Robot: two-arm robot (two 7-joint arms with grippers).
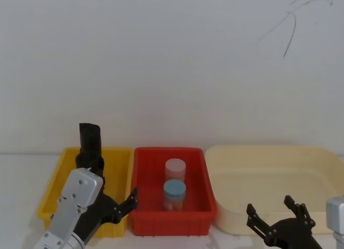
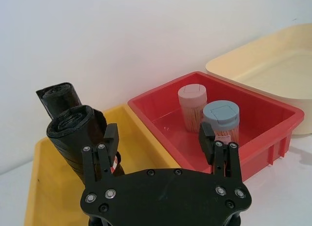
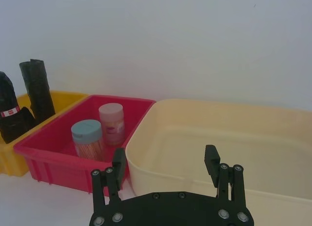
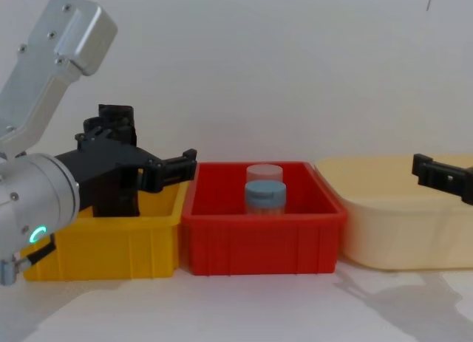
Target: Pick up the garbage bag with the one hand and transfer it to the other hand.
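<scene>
- The left gripper (image 2: 158,138) hangs over the near end of the yellow bin (image 2: 36,187) with its two black fingers spread wide and nothing between them.
- The garbage bag (image 2: 73,133), a black roll with a small red-and-white label, stands upright in that yellow bin, just beside the outer side of one finger (image 2: 103,150). Whether they touch cannot be told.
- A second, plain black roll (image 2: 58,95) stands just behind the garbage bag in the same bin, nearer the wall.
- In the chest view a small green light (image 4: 37,233) glows on the silver left arm.
- The red bin (image 2: 273,113) sits just beside the yellow one and holds two upright jars: a pink-lidded jar (image 2: 191,106) towards the back and a blue-lidded jar (image 2: 220,119) just in front of it.
- The right gripper (image 3: 165,160) hovers released, fingers apart and empty, before the front rim of the cream tub (image 3: 204,172), well apart from the garbage bag.
- All three containers stand in a row on the white tabletop (image 4: 259,305).
</scene>
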